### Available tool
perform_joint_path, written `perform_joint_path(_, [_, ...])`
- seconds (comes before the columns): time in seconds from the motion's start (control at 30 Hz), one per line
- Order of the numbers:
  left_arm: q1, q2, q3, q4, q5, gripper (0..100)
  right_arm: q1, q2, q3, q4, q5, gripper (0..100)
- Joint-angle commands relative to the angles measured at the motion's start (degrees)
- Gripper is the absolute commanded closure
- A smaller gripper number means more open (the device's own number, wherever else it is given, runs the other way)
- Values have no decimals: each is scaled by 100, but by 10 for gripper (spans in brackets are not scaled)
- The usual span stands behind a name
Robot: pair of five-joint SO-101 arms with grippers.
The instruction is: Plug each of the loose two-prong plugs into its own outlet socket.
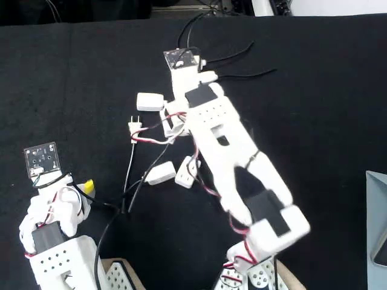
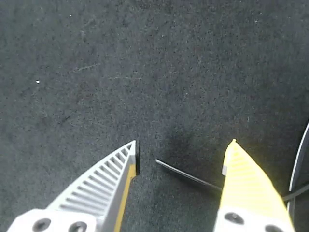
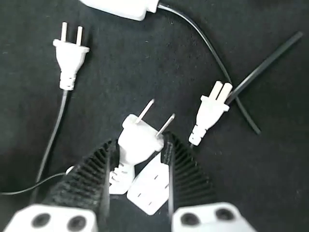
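Observation:
My right gripper [image 3: 140, 141] is shut on a white two-prong plug [image 3: 141, 134], with the prongs pointing away from the black fingers [image 3: 96, 169]. Just under it lies a white socket block [image 3: 150, 189]. Two loose white plugs rest on the black mat, one plug [image 3: 70, 54] on a dark cord and another plug [image 3: 210, 112] beside a black cable. A white outlet box [image 3: 120, 6] lies beyond them. In the high view the right arm [image 1: 224, 139] stretches over the sockets [image 1: 161, 173], near a loose plug [image 1: 134, 127]. My left gripper [image 2: 184, 144] stands open over bare mat and a thin black cable [image 2: 186, 176].
Black cables [image 1: 130, 181] run across the mat between the two arms. The left arm [image 1: 54, 223] sits at the near left corner. A grey object [image 1: 378, 229] lies at the right edge. The far side of the mat holds a few loose black wires [image 1: 242, 66].

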Motion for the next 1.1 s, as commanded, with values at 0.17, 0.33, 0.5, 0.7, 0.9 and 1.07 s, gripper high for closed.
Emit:
perform_joint_path(0.17, [-48,-35,-57,-97,18,712,-35,-1640,1358,44,176,970])
perform_joint_path(0.33, [-48,-35,-57,-97,18,712,299,-2413,1930,237,281,779])
perform_joint_path(0.5, [-48,-35,-57,-97,18,712,774,-3292,1982,721,1662,764])
perform_joint_path(0.7, [-48,-35,-48,-97,18,712,1407,-3714,2246,914,4158,784])
perform_joint_path(0.9, [-48,-35,-48,-97,18,712,1574,-3653,3635,211,6215,784])
perform_joint_path(1.07, [-48,-35,-48,-97,18,712,1574,-3644,4813,-1486,7288,784])
